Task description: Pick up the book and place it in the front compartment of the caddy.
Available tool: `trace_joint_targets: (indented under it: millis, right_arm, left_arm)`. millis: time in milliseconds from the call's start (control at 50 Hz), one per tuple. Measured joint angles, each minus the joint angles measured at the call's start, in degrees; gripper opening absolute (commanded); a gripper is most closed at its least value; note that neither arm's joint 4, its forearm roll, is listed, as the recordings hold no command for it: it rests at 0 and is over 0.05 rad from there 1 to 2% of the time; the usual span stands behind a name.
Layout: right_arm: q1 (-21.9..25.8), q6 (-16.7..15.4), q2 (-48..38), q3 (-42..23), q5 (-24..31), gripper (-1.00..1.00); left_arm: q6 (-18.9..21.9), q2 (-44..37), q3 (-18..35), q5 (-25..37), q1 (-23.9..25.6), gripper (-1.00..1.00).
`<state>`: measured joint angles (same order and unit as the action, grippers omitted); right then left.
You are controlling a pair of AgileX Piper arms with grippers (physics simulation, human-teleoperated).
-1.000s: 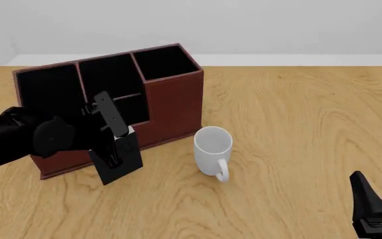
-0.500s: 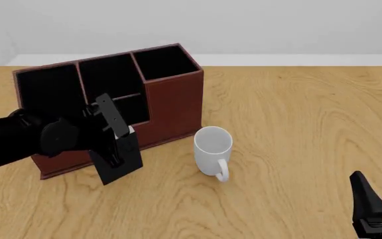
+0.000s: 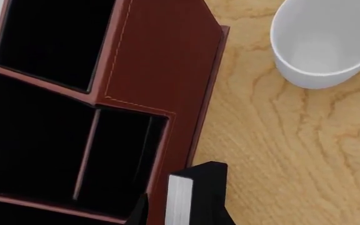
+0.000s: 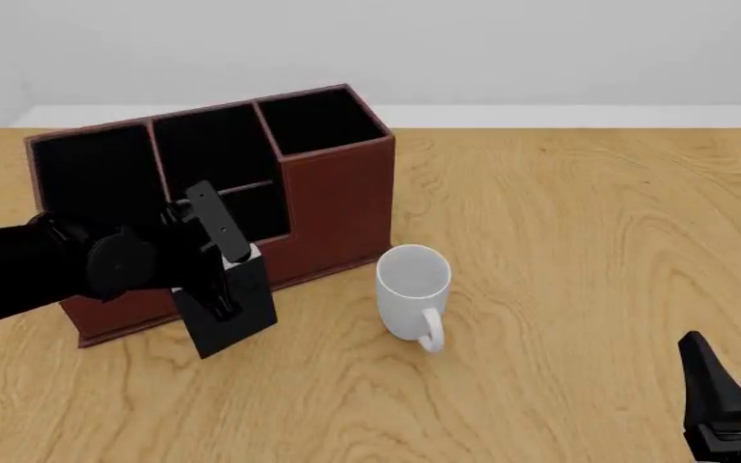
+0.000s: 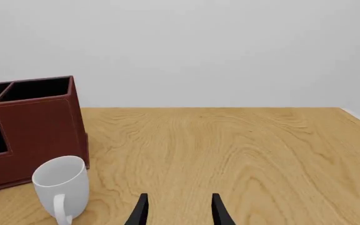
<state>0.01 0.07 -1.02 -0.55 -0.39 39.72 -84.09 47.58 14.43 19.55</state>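
We have our left gripper (image 4: 223, 275) open around the book, apparently just outside the caddy (image 4: 332, 207) wall, its front compartment (image 3: 120, 157) beside the fingers; our right gripper (image 5: 176, 211) idles, spread.

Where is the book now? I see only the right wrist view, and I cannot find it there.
Observer: The left claw is open around the book, tilted, in front of the caddy and left of the white mug.
Operator: Is it already over the front compartment?
Observer: Not yet. In the left wrist view the book lies outside the caddy's low front wall, and the front compartment shows nothing inside.
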Motion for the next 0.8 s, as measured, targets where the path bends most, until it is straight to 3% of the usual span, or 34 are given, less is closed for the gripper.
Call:
trace_joint_targets:
  millis: [780,800]
  right_arm:
    - [0.0,0.0,0.0,0.0,0.0,1.0]
    - [0.0,0.0,0.0,0.0,0.0,1.0]
  left_arm:
    - [-1.3,-3.3,-1.6,-3.7,0.7,1.0]
    - [-1.3,-3.3,-1.8,-3.9,0.8,-1.0]
